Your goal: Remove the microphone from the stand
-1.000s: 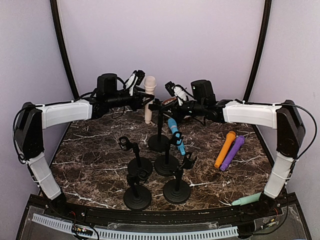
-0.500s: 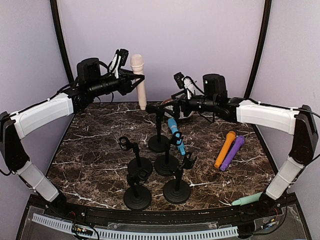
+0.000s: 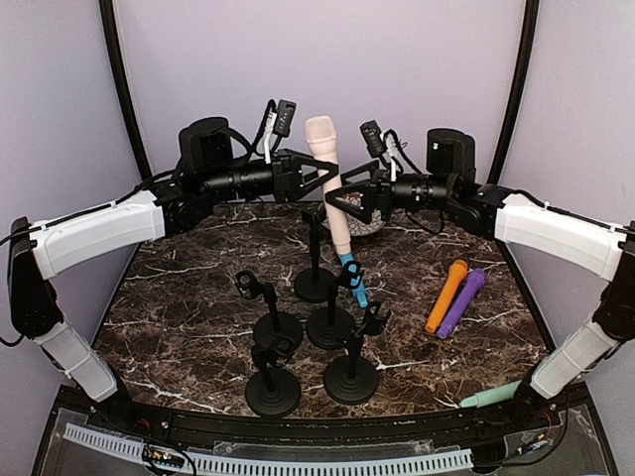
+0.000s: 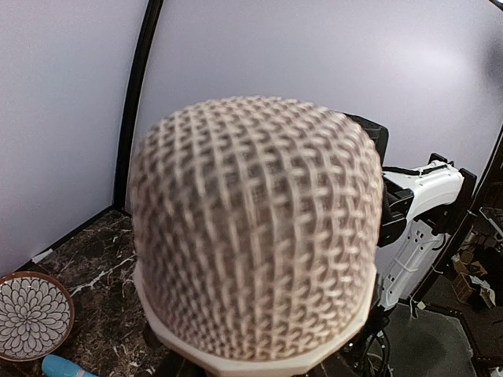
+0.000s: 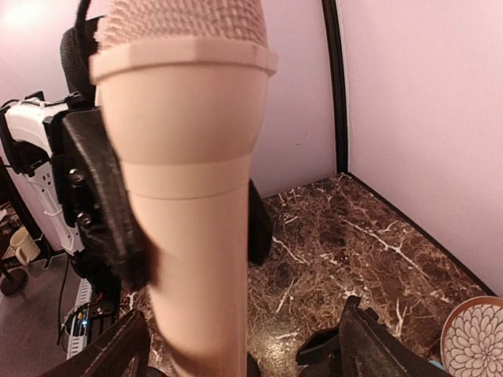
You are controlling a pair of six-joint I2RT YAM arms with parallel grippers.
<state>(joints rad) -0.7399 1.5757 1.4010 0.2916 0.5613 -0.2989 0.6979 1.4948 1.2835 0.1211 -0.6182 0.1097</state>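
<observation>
Cream plastic sits in the left pincer (image 3: 316, 180): its black fingers (image 5: 98, 196) are clamped on the mic (image 3: 322, 144) just below the mesh head. They hold it in the air over the rear middle of the worktop (image 3: 179, 297), head up and leaning a little left. The right pincer (image 3: 347, 198) faces it from the right with jaws spread wide, gripping nothing. In its own camera the mic's body stands between its two fingers (image 5: 365, 345), nearer the left one; whether they touch I cannot tell. The rear stand (image 3: 316, 283) rises beside the mic's lower half. A blue mic (image 3: 353, 283) lies behind the middle stand (image 3: 330, 325), and three more stands (image 3: 272, 392) lie toward the near edge. An orange mic (image 3: 446, 296) and a purple mic (image 3: 462, 302) lie side by side toward the right edge, and a green mic (image 3: 488, 397) lies at the near right corner. A bowl (image 4: 31, 314) rests near the rear edge.
</observation>
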